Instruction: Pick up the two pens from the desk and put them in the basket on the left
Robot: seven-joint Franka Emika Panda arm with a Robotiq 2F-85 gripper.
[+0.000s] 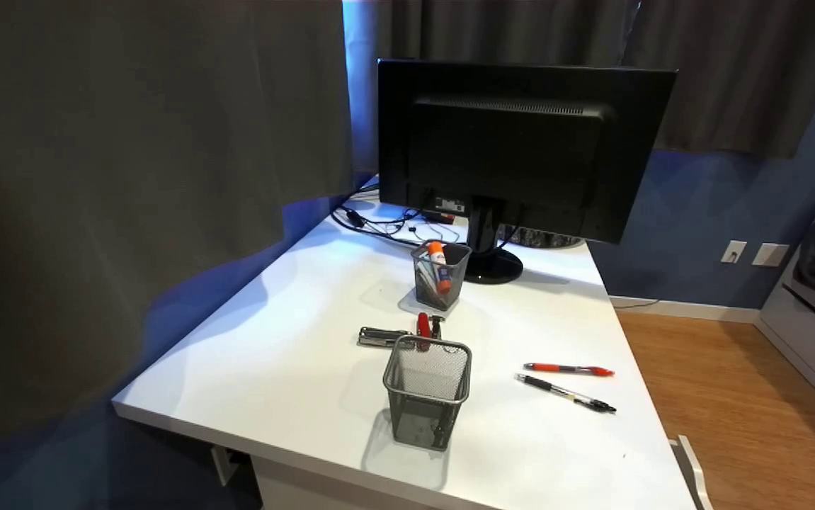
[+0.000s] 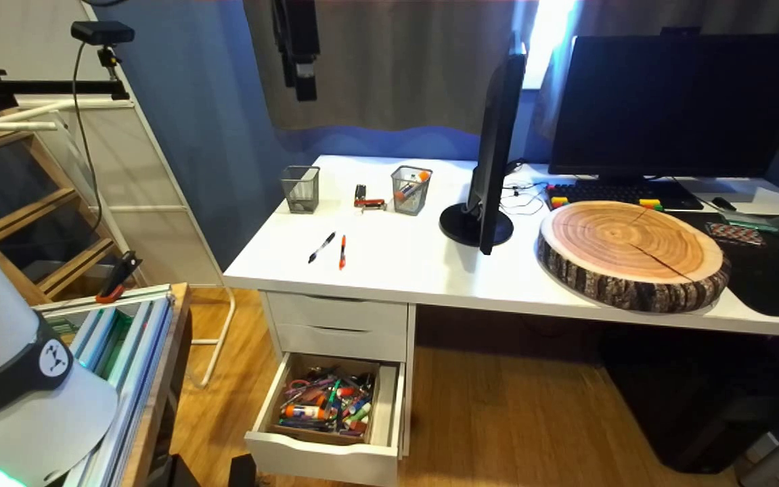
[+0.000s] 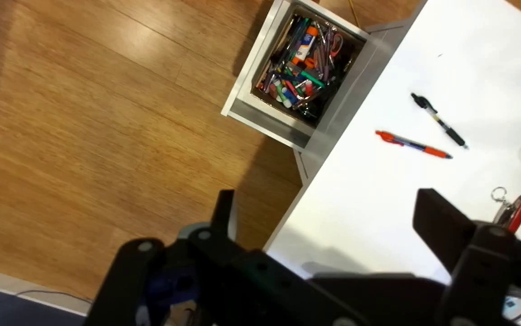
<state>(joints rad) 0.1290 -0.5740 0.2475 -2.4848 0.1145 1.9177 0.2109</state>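
Note:
A red pen (image 1: 568,369) and a black pen (image 1: 566,394) lie close together on the white desk (image 1: 294,368). They show in an exterior view (image 2: 342,252) and in the wrist view, red (image 3: 414,145) and black (image 3: 440,120). The dark grey mesh basket (image 1: 407,418) stands upright near the desk's end, at the far left of the desk in an exterior view (image 2: 301,193). In the wrist view it is almost wholly out of view. My gripper (image 3: 327,194) is open and empty, above the desk's front edge, apart from the pens. It also hangs high in an exterior view (image 2: 300,61).
A second mesh holder (image 1: 441,283) with glue sticks stands near the monitor (image 1: 520,149). A stapler (image 1: 382,337) and a red pocket knife (image 1: 423,326) lie between the holders. Below the desk a drawer (image 2: 325,460) full of stationery is open. A wood slab (image 2: 633,250) lies farther right.

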